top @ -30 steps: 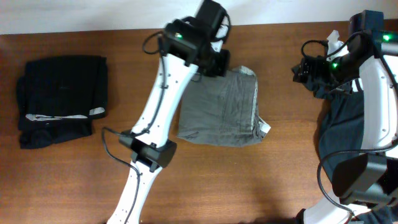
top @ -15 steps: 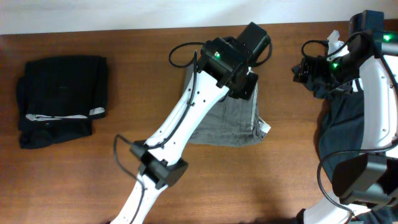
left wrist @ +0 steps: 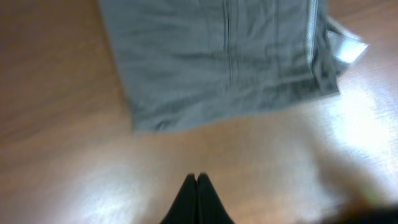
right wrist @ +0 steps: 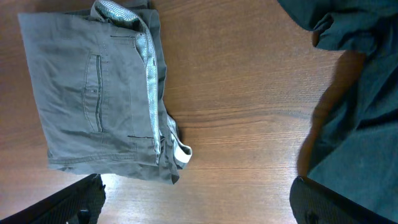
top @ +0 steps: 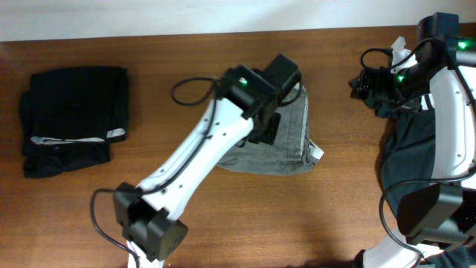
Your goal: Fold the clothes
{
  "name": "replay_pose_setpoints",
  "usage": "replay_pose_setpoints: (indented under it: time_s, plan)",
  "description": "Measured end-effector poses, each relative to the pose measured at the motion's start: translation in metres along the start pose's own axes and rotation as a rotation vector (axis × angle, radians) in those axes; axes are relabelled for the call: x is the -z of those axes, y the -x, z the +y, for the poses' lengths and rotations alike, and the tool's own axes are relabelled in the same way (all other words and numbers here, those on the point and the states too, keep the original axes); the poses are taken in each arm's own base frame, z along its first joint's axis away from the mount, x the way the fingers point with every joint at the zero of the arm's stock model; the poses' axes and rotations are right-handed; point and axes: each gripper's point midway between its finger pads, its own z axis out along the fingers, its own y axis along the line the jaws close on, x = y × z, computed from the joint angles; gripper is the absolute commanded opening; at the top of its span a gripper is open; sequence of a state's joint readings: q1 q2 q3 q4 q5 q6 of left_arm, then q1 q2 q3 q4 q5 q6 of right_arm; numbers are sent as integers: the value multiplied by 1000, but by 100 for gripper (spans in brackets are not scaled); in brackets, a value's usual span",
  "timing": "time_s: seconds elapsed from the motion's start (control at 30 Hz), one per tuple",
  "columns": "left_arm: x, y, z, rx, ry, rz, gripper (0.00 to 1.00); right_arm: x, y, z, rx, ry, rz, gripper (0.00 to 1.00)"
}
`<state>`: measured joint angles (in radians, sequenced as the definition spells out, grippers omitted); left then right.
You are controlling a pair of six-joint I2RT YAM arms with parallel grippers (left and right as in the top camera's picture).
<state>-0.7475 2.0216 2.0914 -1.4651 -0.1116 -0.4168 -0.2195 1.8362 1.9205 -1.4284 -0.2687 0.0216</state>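
Observation:
The grey-khaki shorts (top: pixel 291 143) lie folded into a rough square at the table's middle, with a small white label (top: pixel 318 155) poking out at the lower right corner. My left gripper (top: pixel 262 131) hovers over the shorts' left half and hides part of them. In the left wrist view its fingers (left wrist: pixel 197 179) are pressed together with nothing between them, above bare wood just short of the shorts' (left wrist: pixel 224 62) edge. My right gripper (top: pixel 370 82) stays at the far right, apart from the shorts (right wrist: pixel 93 93). It stands open (right wrist: pixel 199 208) and holds nothing.
A black folded garment (top: pixel 74 119) lies at the table's left. A heap of dark blue-grey clothes (top: pixel 416 149) sits at the right edge under my right arm, also in the right wrist view (right wrist: pixel 367 93). Brown wooden table (top: pixel 312 216) shows all round the shorts.
My left arm swung right along the shorts' far edge, then pulled back over their left half, shut throughout. The shorts and my right arm have not moved.

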Motion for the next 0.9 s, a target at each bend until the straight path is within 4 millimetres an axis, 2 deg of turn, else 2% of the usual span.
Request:
replay_pose_setpoints:
  time_s: [0.13, 0.2, 0.37, 0.5, 0.73, 0.9]
  plan:
    - [-50, -3, -5, 21, 3, 20, 0, 0, 0, 0, 0, 0, 0, 99]
    - [-67, 0, -9, 32, -11, 2, 0, 0, 0, 0, 0, 0, 0, 99]
    - [-96, 14, -19, 63, -57, -78, 0, 0, 0, 0, -1, 0, 0, 99]
    - [-117, 14, -19, 105, -85, -89, 1, 0, 0, 0, 0, 0, 0, 99]
    - [-155, 3, 0, 191, -128, -60, 1, 0, 0, 0, 0, 0, 1, 99]
    - [-168, -6, 23, 249, -118, -16, 0, 0, 0, 0, 0, 0, 0, 99]
